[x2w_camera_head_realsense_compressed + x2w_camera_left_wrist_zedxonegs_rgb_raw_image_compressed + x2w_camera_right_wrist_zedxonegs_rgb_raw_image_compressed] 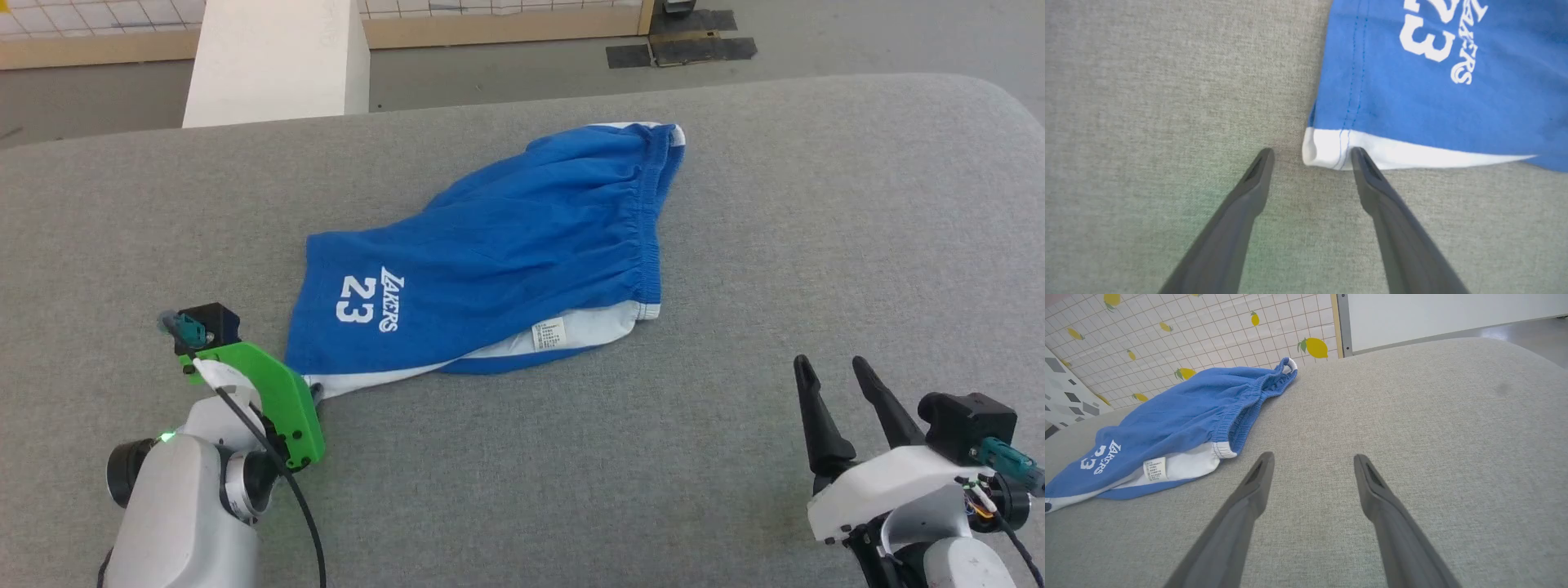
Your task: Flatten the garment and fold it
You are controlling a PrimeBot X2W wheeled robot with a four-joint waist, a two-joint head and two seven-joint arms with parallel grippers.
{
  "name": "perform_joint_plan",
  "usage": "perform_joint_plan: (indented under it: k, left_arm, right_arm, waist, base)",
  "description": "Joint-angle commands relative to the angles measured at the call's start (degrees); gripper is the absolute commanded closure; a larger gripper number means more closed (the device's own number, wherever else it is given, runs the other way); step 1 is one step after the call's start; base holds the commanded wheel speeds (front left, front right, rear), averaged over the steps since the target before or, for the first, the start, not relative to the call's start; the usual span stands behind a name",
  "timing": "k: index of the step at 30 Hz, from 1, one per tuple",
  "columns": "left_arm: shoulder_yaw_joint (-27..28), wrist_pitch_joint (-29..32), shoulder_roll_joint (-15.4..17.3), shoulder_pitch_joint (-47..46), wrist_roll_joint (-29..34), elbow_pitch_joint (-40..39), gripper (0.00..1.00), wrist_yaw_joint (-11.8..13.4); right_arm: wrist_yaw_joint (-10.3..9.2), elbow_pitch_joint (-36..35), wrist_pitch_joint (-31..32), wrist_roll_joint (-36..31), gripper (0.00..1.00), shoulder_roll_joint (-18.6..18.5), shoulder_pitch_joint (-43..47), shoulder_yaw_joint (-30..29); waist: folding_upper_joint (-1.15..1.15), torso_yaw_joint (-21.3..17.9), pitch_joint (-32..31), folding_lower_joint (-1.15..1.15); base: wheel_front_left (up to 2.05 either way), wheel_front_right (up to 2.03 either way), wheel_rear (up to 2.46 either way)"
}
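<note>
The left end effector (1310, 150) stands open, low over the table (571, 490). The white hem corner (1327, 149) of the garment (506, 245) lies just between its 2 fingertips, nearer the right-hand finger (1372, 179). It grips nothing yet.

Likely faults from here:
- A closing pinch may catch only the top layer, since the corner looks doubled. Pulling would then open the leg rather than flatten it.
- The fingertips could press into the woven cover, snag it or shove the corner ahead of them.
- A pull from this 1 corner would probably drag the whole garment, because nothing anchors the far end.

Ahead of the left end effector the garment lies slantwise, its "23" print close by. The small label (549, 333) sits farther along and the gathered waistband (653, 220) farthest.

The right end effector (832, 360) is also open and empty. It sits well apart from the garment, with the waistband ahead and to its left.

The table is covered in grey woven cloth and has rounded far corners; whether it is padded is hard to say. Beyond it are a grey floor (490, 73), a white pillar (273, 57), dark mats (682, 49) and a tiled wall with lemon prints (1208, 335).
</note>
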Motion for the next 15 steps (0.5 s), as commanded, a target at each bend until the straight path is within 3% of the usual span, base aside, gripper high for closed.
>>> perform_joint_plan:
  k: [1, 2, 3, 4, 15]
  left_arm:
    - [-0.5, 0.3, -0.1, 0.9, -0.4, 0.1, 0.37, -0.5]
    - [-1.0, 0.6, 0.1, 1.7, -0.2, 0.0, 0.77, -0.9]
    - [-1.1, 0.3, -0.1, 2.2, -0.6, -0.3, 0.95, -1.2]
    - [-1.2, 0.1, -0.3, 2.9, -0.8, -0.6, 1.0, -1.6]
    - [-1.3, -10.1, -1.4, 4.6, -3.1, -3.3, 1.0, -5.0]
  right_arm:
    - [-0.09, -0.1, -0.5, -0.1, 0.0, 0.0, -0.6, -0.1]
    - [-0.09, 0.0, -0.6, -0.1, 0.0, 0.0, -0.5, -0.2]
    - [-0.09, 0.0, -0.7, -0.1, 0.0, 0.0, -0.5, -0.2]
    - [-0.09, 0.1, -0.8, -0.1, 0.0, 0.0, -0.4, -0.3]
    - [-0.09, 0.7, 0.5, -0.9, 0.0, 0.0, -2.1, 2.5]
  waist:
    - [0.0, -0.1, 0.3, 0.0]
    - [0.0, 0.0, 0.3, 0.0]
    - [0.0, 0.1, 0.3, 0.0]
    - [0.0, 0.3, 0.4, 0.0]
    - [0.0, 2.6, -0.2, 0.0]
  base:
    - [0.0, 0.0, 0.0]
    - [0.0, 0.0, 0.0]
    - [0.0, 0.0, 0.0]
    - [0.0, 0.0, 0.0]
    - [0.0, 0.0, 0.0]
